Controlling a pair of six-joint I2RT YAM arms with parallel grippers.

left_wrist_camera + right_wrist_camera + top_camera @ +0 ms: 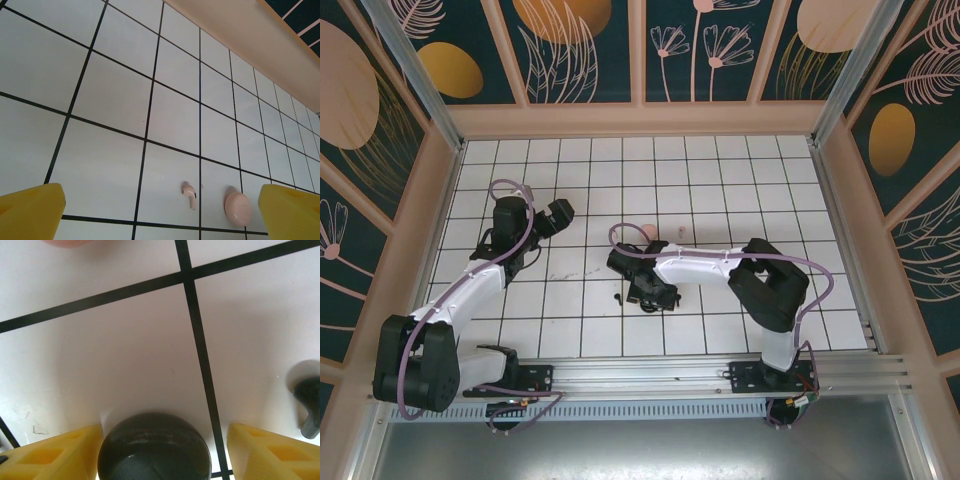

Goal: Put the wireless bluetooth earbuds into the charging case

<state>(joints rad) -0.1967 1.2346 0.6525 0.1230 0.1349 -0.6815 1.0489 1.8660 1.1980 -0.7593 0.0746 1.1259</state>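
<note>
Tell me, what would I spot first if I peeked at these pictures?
Bright yellow fingers pop out first, standing either side of a shiny round black case, with a black earbud at the picture's right edge. In the left wrist view, a tiny pink earbud lies beside a round pink case. From above, two white-and-black arms reach over the tiled table between flowery walls.

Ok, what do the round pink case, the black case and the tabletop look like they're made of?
Round pink case: likely smooth plastic, matte to satin, with a soft, even sheen.
Black case: probably glossy hard plastic; it carries blurred reflections and faint scuffs.
Tabletop: white squares with black lines, slightly shiny. It could be real tile or a printed sheet; the look leaves that open.
</note>
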